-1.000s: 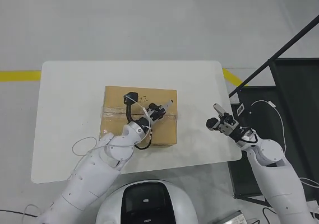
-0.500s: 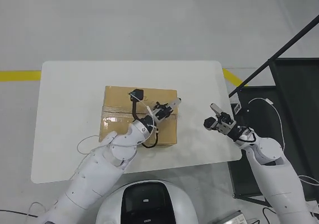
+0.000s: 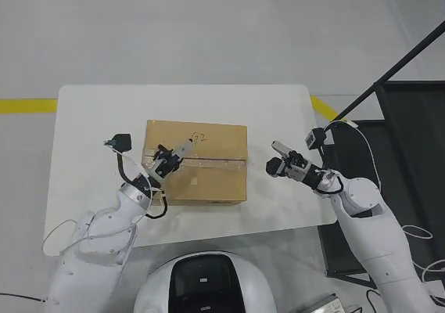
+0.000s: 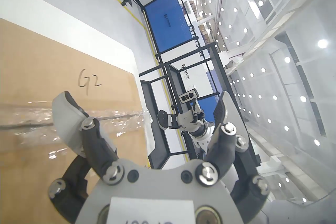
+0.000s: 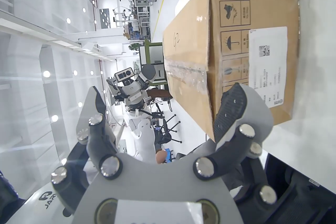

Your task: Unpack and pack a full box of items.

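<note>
Top view: the box [image 3: 197, 162] sits shut near the middle of the table [image 3: 89, 156], so what it holds is hidden. The left gripper [image 3: 174, 153] hangs over the left part of its lid and covers a stretch of the taped seam; whether it touches the cardboard cannot be told. The right gripper [image 3: 277, 156] is just off the box's right side, apart from it, fingers spread with nothing between them. The box is plain brown cardboard, with clear tape along the middle seam and a handwritten mark near the far edge.

Left wrist view: the box [image 4: 39, 64] runs out of the picture on one side, and part of it lies behind the left gripper [image 4: 143, 101]. The fingers stand wide apart and hold nothing. The tape shows wrinkled and shiny over a dark seam line. A strip of table [image 4: 92, 43] shows past the box's far edge. The right gripper [image 4: 168, 120] is farther off, beyond the box's end.

Right wrist view: one finger of the right gripper [image 5: 165, 93] hides the box's near lower corner; the jaws are wide open and empty. The box [image 5: 236, 12] shows its end face, with printed handling symbols and a white label [image 5: 267, 62], too small to make out. The tape laps over the top edge onto this face.
</note>
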